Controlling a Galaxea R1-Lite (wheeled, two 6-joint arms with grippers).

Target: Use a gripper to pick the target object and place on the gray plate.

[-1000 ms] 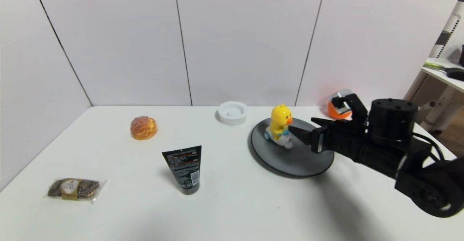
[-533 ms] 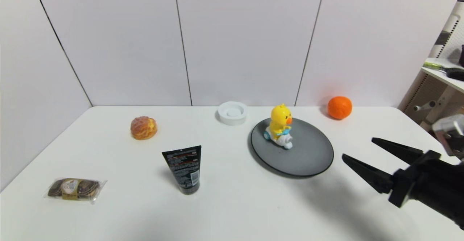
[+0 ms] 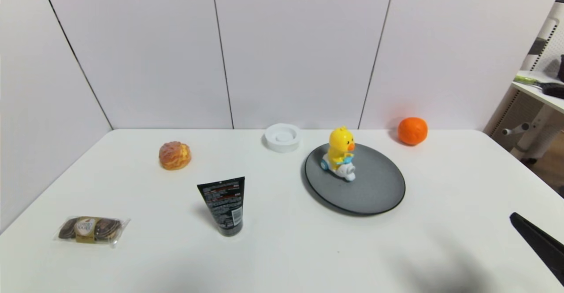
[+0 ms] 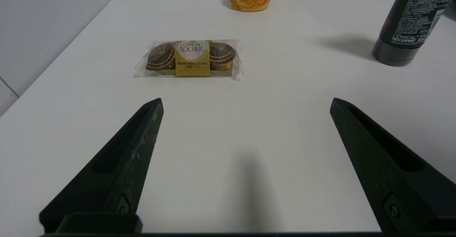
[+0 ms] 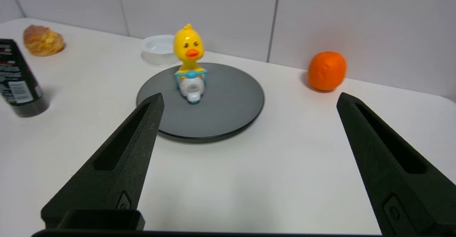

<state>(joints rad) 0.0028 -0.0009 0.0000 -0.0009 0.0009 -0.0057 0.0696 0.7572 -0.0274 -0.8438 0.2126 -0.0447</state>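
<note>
The yellow duck on its white scooter (image 3: 339, 154) stands upright on the back left part of the gray plate (image 3: 374, 191). It also shows in the right wrist view (image 5: 190, 64) on the plate (image 5: 231, 105). My right gripper (image 5: 249, 99) is open and empty, well back from the plate near the table's front right; only one fingertip (image 3: 535, 240) shows in the head view. My left gripper (image 4: 246, 101) is open and empty above the table's front left; it is out of the head view.
An orange fruit (image 3: 412, 130) sits at the back right. A small white dish (image 3: 283, 137) is behind the plate. A black tube (image 3: 224, 205) stands mid-table, a cream puff (image 3: 174, 155) at the back left, a chocolate pack (image 3: 89, 229) at the front left.
My right gripper, open, has drawn back from the duck on the plate toward the front right, nearly out of the head view. The duck stays standing on the plate.
</note>
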